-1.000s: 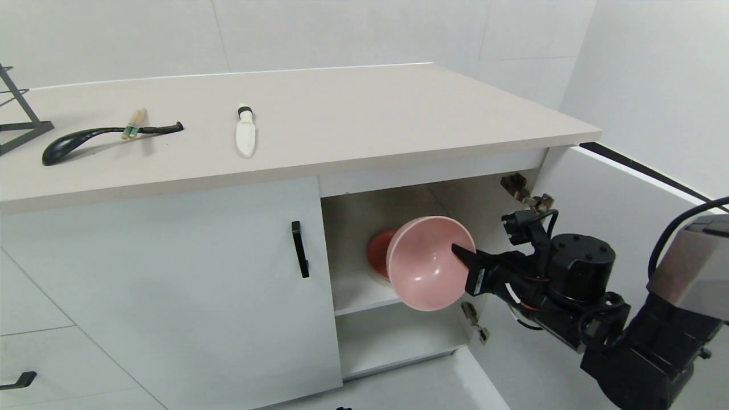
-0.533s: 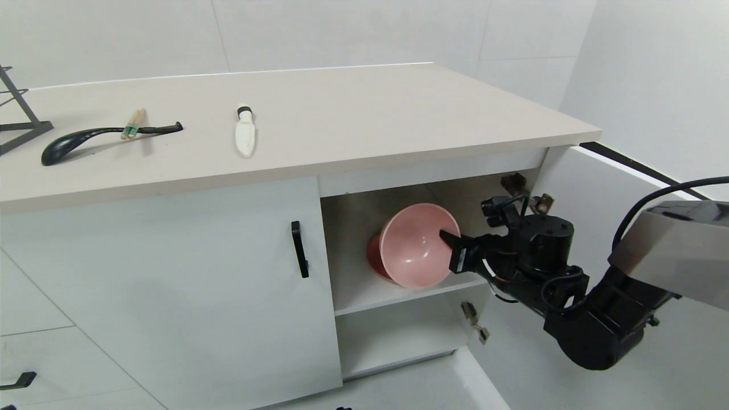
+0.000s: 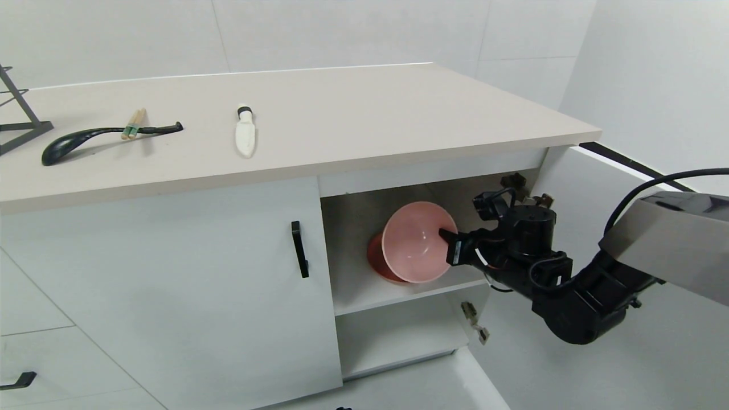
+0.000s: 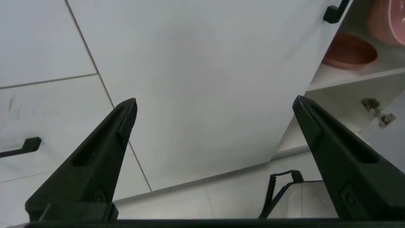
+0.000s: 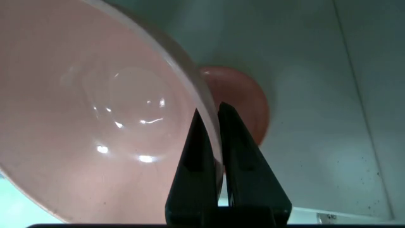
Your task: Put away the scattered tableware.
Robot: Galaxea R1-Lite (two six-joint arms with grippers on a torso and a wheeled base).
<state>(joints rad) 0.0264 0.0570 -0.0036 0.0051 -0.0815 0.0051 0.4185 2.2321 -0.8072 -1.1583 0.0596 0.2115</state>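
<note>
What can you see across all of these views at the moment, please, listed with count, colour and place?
pink bowl: 1, pink, tilted at the cabinet's upper shelf
red dish: 1, red, on that shelf behind the pink bowl
black ladle: 1, black, left part of the countertop
chopsticks: 1 pair, wood, across the ladle's handle
white utensil: 1, white with black band, right of the ladle
rack: 1, dark metal, countertop's left edge
countertop: 1, beige
cabinet: 1, white, right door open
right gripper: 1, black, clamped on the pink bowl's rim
left gripper: 1, black, open, facing the closed door
</note>
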